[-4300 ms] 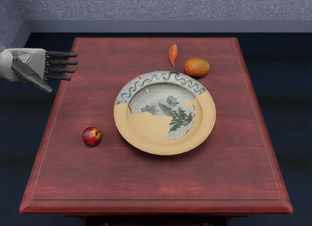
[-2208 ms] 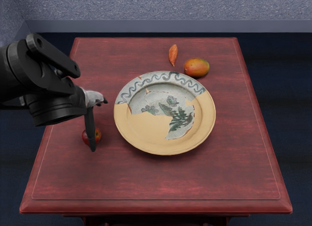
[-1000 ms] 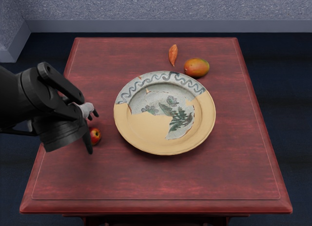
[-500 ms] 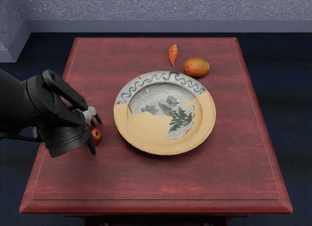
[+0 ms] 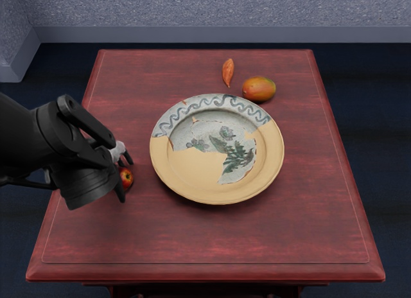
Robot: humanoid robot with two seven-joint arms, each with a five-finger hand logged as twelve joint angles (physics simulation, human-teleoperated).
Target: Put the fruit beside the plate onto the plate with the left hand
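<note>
A small red apple (image 5: 128,178) lies on the table just left of the plate (image 5: 192,185), a wide dish with a tan rim, a blue wave border and a green leaf design. My left hand (image 5: 122,176) comes in from the left edge and covers the apple's left side. Its dark fingers (image 5: 126,158) are still open at the far side of the apple and the thumb (image 5: 119,193) is at the near side. The bulky black forearm hides most of the hand and part of the apple. The apple still rests on the table. The right arm is out of view.
A mango (image 5: 259,88) and a small orange carrot (image 5: 228,72) lie behind the plate at the back of the red wooden table (image 5: 205,240). The table's left edge runs under my forearm.
Over the earlier frames the left hand swung in from the far left, came down over the apple and has its fingers still open round it. In the last half second almost nothing has moved.
</note>
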